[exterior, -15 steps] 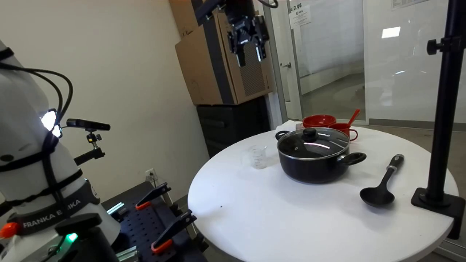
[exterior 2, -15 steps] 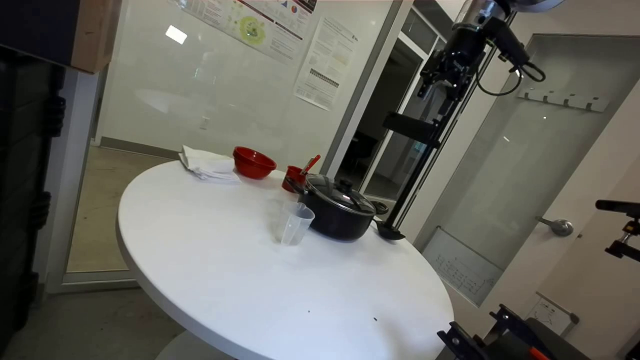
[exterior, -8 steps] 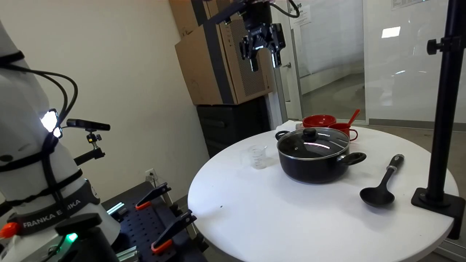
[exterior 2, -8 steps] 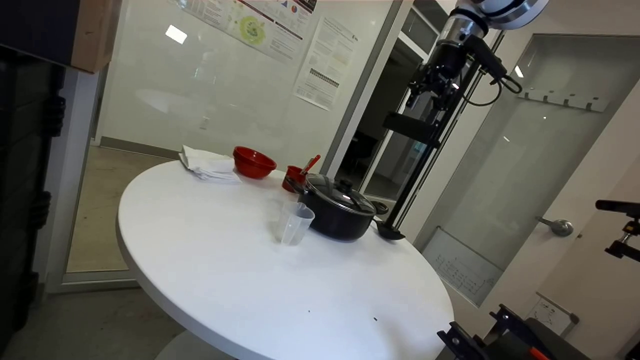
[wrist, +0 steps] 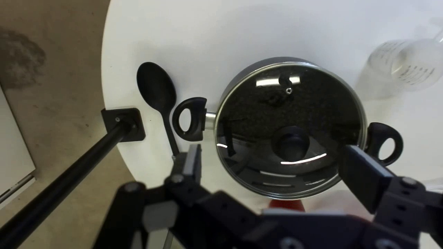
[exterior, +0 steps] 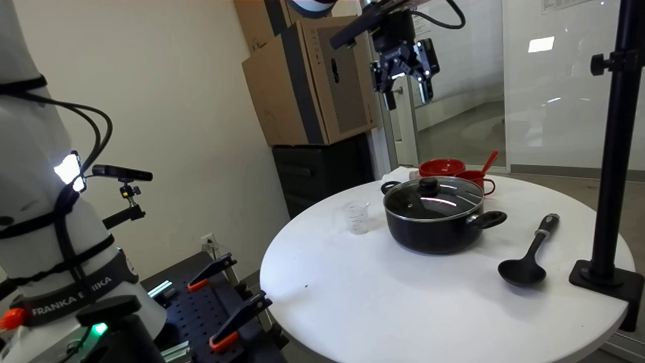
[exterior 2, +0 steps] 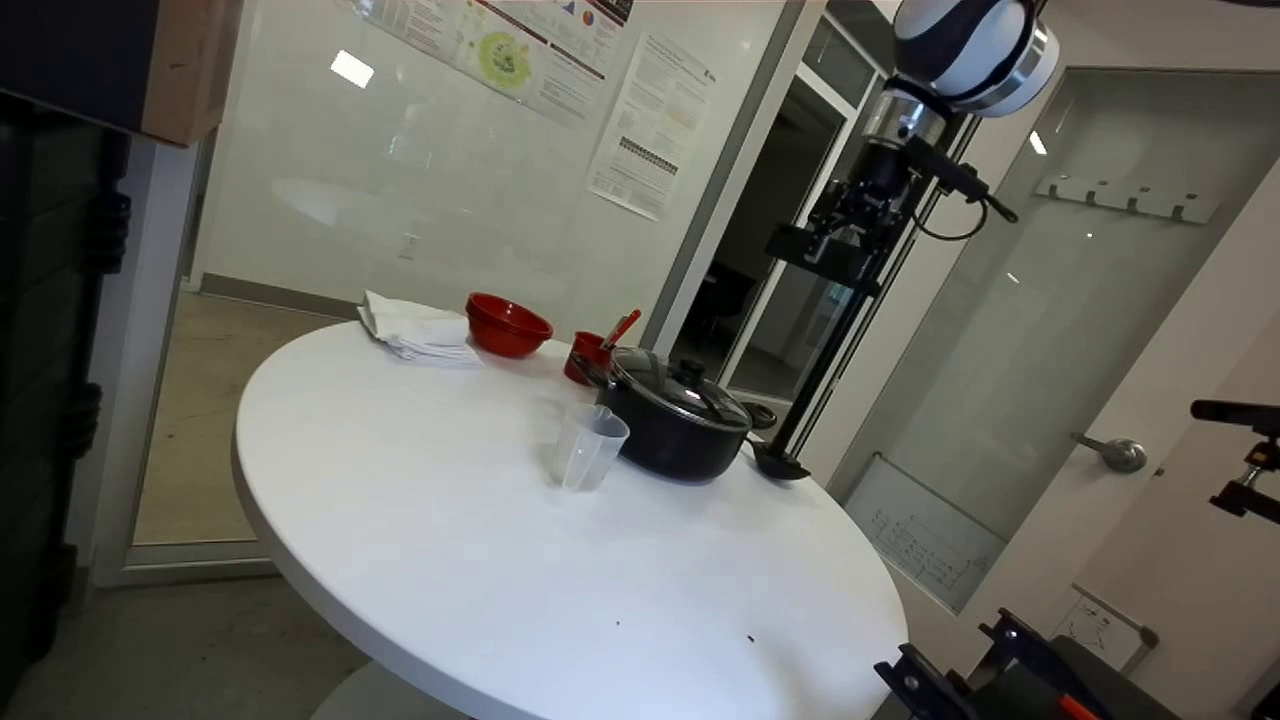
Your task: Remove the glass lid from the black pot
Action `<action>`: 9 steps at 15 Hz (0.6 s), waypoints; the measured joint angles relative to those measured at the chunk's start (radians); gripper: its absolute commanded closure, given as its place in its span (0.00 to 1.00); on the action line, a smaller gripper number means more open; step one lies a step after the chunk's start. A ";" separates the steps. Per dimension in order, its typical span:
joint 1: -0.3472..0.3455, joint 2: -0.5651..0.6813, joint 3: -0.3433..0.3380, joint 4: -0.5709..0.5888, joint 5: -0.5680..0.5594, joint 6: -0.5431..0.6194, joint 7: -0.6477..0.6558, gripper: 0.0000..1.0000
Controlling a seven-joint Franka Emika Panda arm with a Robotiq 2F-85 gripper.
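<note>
The glass lid (exterior: 403,199) lies on the black pot (exterior: 433,237), with its dark knob on top. Both also show in the other exterior picture, the lid (exterior 2: 650,375) and the pot (exterior 2: 665,440). In the wrist view the lid (wrist: 256,110) is seen from above, on the pot, whose handle (wrist: 199,119) sticks out to the left. My gripper (exterior: 408,99) is open and empty, high above the table near the pot. It also shows in an exterior view (exterior 2: 840,245). In the wrist view its fingers (wrist: 271,152) are spread, with the knob between them in the picture, well below.
A black ladle (exterior: 522,272) and a black post (exterior: 604,201) stand on one side of the pot. A clear measuring cup (exterior: 358,218) is on the other side. A red mug (exterior: 471,176), red bowl (exterior: 442,167) and white cloths (exterior 2: 420,330) are behind.
My gripper has moved right and somewhat down in an exterior view, closer to above the pot. It stays open. The lid and pot have not moved.
</note>
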 measured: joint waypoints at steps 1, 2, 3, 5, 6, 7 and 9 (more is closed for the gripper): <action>-0.009 0.035 -0.003 0.030 -0.001 0.002 -0.002 0.00; -0.017 0.075 -0.005 0.065 -0.001 0.002 -0.006 0.00; -0.023 0.117 -0.005 0.103 -0.001 0.002 -0.011 0.00; -0.026 0.211 0.001 0.187 -0.001 -0.006 -0.023 0.00; -0.026 0.259 0.009 0.234 -0.001 -0.014 -0.032 0.00; -0.025 0.305 0.021 0.281 -0.001 -0.027 -0.043 0.00; -0.021 0.390 0.051 0.371 -0.001 -0.057 -0.072 0.00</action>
